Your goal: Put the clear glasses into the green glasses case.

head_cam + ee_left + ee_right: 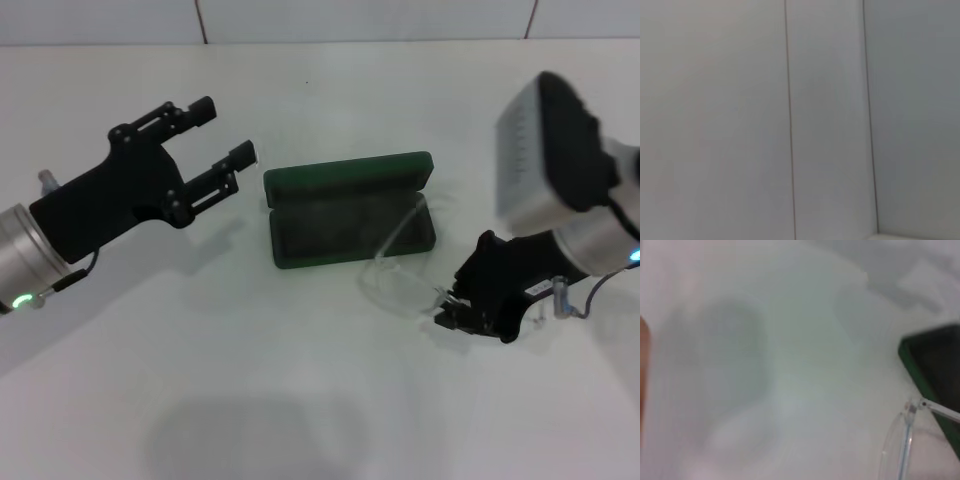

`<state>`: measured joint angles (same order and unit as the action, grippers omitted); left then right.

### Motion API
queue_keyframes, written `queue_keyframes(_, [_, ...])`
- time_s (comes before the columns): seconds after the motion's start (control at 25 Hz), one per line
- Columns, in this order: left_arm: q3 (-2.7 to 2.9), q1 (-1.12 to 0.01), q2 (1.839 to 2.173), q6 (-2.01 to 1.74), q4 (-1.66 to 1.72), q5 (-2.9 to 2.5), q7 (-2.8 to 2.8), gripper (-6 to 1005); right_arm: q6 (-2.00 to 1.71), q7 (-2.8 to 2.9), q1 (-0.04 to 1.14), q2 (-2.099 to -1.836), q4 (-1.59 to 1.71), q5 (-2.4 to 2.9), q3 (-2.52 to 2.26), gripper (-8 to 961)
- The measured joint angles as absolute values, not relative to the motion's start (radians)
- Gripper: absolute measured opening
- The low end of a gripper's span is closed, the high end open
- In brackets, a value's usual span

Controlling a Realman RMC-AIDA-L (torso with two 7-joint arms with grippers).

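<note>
White tabletop (300, 380) held the open green glasses case (350, 210); the clear glasses (400, 270) lay against its right end, gripped by the right gripper (447, 308). Left gripper (225, 135) hovered, fingers wide.

The right gripper's (452, 310) fingertips were dark but could be seen pinching the glasses. In the right wrist view the glasses (905, 440) and the green case (935, 370) got cut off by the edge, everything blurry.
</note>
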<state>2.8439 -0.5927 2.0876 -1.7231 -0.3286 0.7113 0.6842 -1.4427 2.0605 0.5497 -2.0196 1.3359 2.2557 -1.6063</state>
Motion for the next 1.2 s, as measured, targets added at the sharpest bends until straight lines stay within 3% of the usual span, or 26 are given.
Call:
queue_keyframes(0.52, [2.844, -0.574, 2.082, -1.908, -0.278, 0.752, 0.733, 664, -1.381, 1.339, 0.348, -2.027, 1.225, 1.822, -1.511, 128])
queue_keyframes(0.84, [2.845, -0.645, 2.056, -1.953, -0.278, 0.557, 0.842, 664, -1.360, 0.910, 0.344, -2.026, 1.037, 1.583, -1.522, 130])
queue_keyframes(1.2, [2.844, -0.708, 2.080, -1.919, -0.279, 0.449, 0.814, 664, -1.373, 0.712, 0.345, -2.027, 0.961, 1.539, -1.536, 132])
